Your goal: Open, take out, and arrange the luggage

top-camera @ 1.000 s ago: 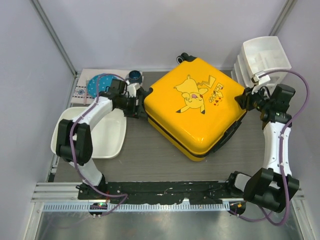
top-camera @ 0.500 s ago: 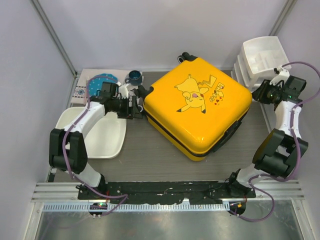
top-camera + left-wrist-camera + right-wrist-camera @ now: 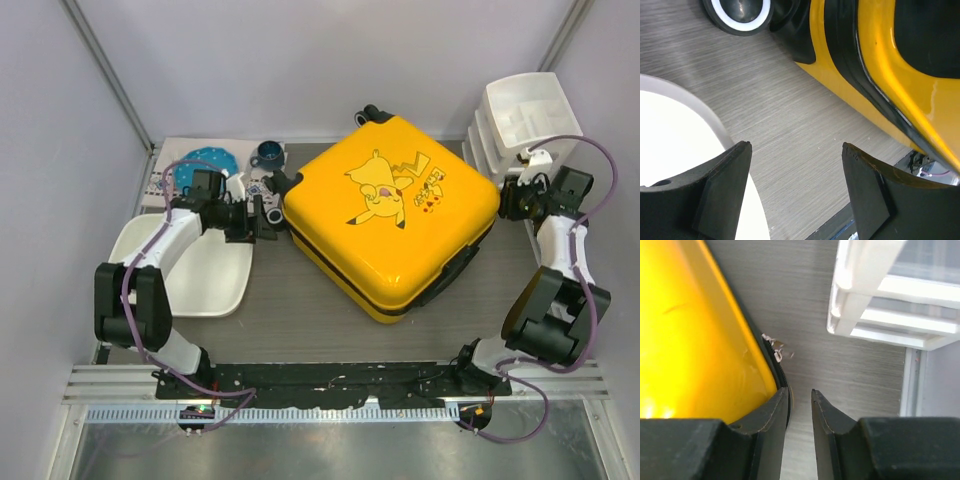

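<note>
Top view: the luggage (image 3: 390, 215) lies flat and shut, print up, in the middle of the table (image 3: 300, 310). Left of the luggage is the left gripper (image 3: 272, 215), near its left corner but apart from it. A white tray (image 3: 215, 285) sits further left. A blue cup (image 3: 268, 153) and a blue plate (image 3: 205, 162) stand off the far-left corner. The right gripper (image 3: 505, 200) is just off the luggage's right corner, with a white drawer unit (image 3: 520, 115) crowding that side.

Left wrist: jaws wide, bare table between, nothing held. The tray rim runs under one finger. The luggage's zipper band (image 3: 855, 55) and a wheel (image 3: 741, 12) lie ahead.

Right wrist: jaws a narrow slit apart, table showing in the gap, nothing gripped. One finger sits hard beside the luggage's edge; contact unclear.
</note>
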Tool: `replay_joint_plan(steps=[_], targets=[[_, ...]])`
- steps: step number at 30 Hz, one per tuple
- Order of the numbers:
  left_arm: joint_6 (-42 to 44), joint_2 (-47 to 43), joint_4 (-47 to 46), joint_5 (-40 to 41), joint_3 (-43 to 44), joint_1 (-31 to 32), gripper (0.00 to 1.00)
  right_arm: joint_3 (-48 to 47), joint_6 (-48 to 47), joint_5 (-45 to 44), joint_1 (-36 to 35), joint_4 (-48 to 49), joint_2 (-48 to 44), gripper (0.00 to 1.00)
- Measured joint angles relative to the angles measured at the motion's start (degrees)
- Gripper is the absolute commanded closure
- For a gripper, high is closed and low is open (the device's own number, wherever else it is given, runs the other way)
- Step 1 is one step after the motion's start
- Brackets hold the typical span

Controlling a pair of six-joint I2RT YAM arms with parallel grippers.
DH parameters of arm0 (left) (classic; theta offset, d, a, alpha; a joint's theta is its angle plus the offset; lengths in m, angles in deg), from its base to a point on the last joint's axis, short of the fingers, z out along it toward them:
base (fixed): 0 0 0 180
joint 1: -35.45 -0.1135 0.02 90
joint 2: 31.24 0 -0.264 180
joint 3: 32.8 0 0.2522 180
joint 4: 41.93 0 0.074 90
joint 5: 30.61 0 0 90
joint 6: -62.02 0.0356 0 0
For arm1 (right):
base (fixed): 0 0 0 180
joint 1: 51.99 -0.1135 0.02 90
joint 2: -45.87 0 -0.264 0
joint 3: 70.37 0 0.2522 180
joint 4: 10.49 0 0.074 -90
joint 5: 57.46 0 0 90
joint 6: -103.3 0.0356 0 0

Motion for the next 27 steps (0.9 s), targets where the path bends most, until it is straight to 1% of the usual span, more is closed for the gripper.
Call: replay_joint_plan(steps=[3, 6, 7, 11, 13, 16, 19, 22, 24, 27], targets=[[-0.55, 0.39, 0.04, 0.24, 0.63, -0.92, 0.23, 2.71, -7.04, 0.81, -0.74, -4.31, -5.25, 0.66], [-1.07, 1.88, 0.09, 0.42, 2.25, -1.14, 0.24, 5.09, -13.62, 3.72, -1.46, -11.3, -9.7, 0.67], [-1.2, 2.71, 0.07, 0.59, 3.08, -1.01, 0.24, 5.73, -17.09, 4.85, -2.03, -14.53, -11.23, 0.67], [-0.42, 7.17, 0.37, 2.69, 7.58, -0.13, 0.26, 7.32, -26.64, 7.48, -3.89, -24.94, -16.09, 0.67], [0.92, 8.92, 1.18, 4.2, 10.36, 0.22, 0.27, 7.8, -29.0, 7.85, -3.65, -28.7, -17.59, 0.65], [3.87, 11.54, 1.46, 6.93, 14.49, 2.23, 0.27, 7.61, -30.29, 10.19, 0.5, -34.14, -18.62, 0.65], [5.14, 12.76, 1.66, 7.32, 15.52, 5.6, 0.26, 5.51, -30.34, 13.84, 8.74, -41.33, -16.06, 0.65], [5.77, 13.38, 2.56, 5.81, 15.45, 7.87, 0.23, -0.15, -29.46, 16.26, 14.14, -43.82, -8.24, 0.65], [5.99, 13.44, 3.45, 4.37, 15.45, 8.68, 0.21, -4.11, -28.87, 17.29, 15.85, -42.86, -1.95, 0.65], [6.36, 13.44, 4.79, 2.67, 15.45, 8.46, 0.19, -4.85, -27.71, 17.51, 15.58, -40.59, 2.69, 0.62]])
